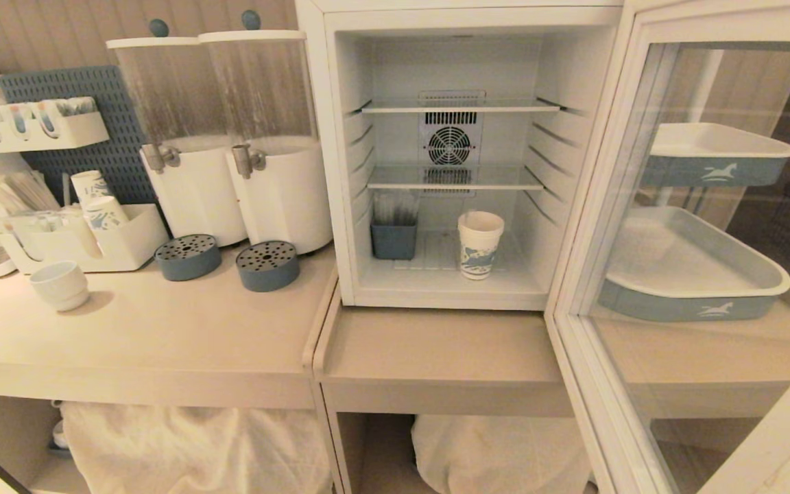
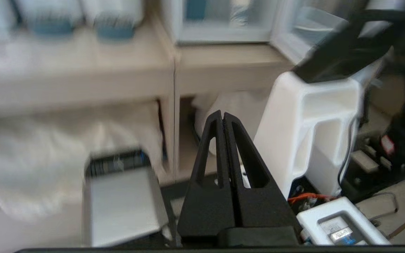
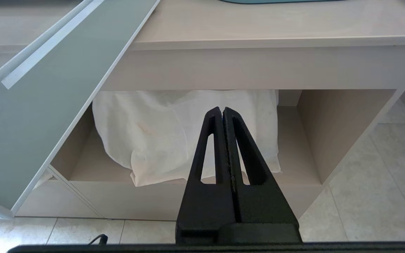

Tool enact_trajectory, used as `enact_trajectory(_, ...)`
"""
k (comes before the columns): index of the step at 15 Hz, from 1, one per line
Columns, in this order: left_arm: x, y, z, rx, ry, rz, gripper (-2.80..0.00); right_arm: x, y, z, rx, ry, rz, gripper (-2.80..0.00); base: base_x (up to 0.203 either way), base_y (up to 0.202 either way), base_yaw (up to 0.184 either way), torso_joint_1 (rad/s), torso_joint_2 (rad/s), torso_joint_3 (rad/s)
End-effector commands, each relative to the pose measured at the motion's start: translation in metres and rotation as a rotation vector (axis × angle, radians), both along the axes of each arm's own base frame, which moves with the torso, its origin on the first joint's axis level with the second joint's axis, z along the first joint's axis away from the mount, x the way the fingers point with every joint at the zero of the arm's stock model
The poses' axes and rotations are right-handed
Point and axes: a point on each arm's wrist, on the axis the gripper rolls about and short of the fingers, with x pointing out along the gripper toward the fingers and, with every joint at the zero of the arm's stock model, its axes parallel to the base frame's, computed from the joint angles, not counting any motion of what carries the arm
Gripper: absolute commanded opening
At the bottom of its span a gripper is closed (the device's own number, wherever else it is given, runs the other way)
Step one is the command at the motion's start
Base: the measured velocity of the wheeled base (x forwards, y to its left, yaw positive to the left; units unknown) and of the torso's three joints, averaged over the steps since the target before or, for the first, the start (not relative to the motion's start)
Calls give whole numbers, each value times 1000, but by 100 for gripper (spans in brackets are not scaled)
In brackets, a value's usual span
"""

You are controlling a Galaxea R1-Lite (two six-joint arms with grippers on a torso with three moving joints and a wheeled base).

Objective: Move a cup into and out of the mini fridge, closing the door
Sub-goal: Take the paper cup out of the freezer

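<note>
The cup (image 1: 480, 243) is seen upright on the floor of the mini fridge (image 1: 450, 158), well ahead of and above the left gripper (image 2: 223, 117), whose jaws are pressed together w/ nothing held. The door (image 1: 683, 274) is wide open, prob. so it can be reached. Right gripper (image 3: 222, 113) also pressed together, parked low. Cup: tall, white, blue print.

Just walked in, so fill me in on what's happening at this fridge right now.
Nothing is being held at the moment. The cup stands on the floor of the mini fridge, beside a small blue holder. The door hangs wide open on the right. Neither arm reaches into the fridge. The left gripper sits low in front of the counter with its jaws shut and empty. The right gripper is parked below the counter, also shut.
</note>
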Motion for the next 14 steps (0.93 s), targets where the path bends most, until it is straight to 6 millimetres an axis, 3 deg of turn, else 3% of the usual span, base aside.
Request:
enact_trajectory(1,15,3,-10,-78,31,80,-280,0,0,0,0,2,-1,-280,0,0,0,0,0,0)
enact_trajectory(3,59,6,-2,-98,20,195,-280,0,0,0,0,2,-1,-280,0,0,0,0,0,0)
enact_trajectory(5,116,8,-9,-103,21,277,-280,0,0,0,0,2,-1,-280,0,0,0,0,0,0)
enact_trajectory(7,171,10,-36,-84,38,332,-280,0,0,0,0,2,-1,-280,0,0,0,0,0,0)
enact_trajectory(9,211,10,-72,-35,34,363,-280,0,0,0,0,2,-1,-280,0,0,0,0,0,0)
enact_trajectory(12,241,11,-121,102,20,363,-280,0,0,0,0,2,-1,-280,0,0,0,0,0,0)
enact_trajectory(14,242,10,-119,173,-45,347,-280,0,0,0,0,2,-1,-280,0,0,0,0,0,0)
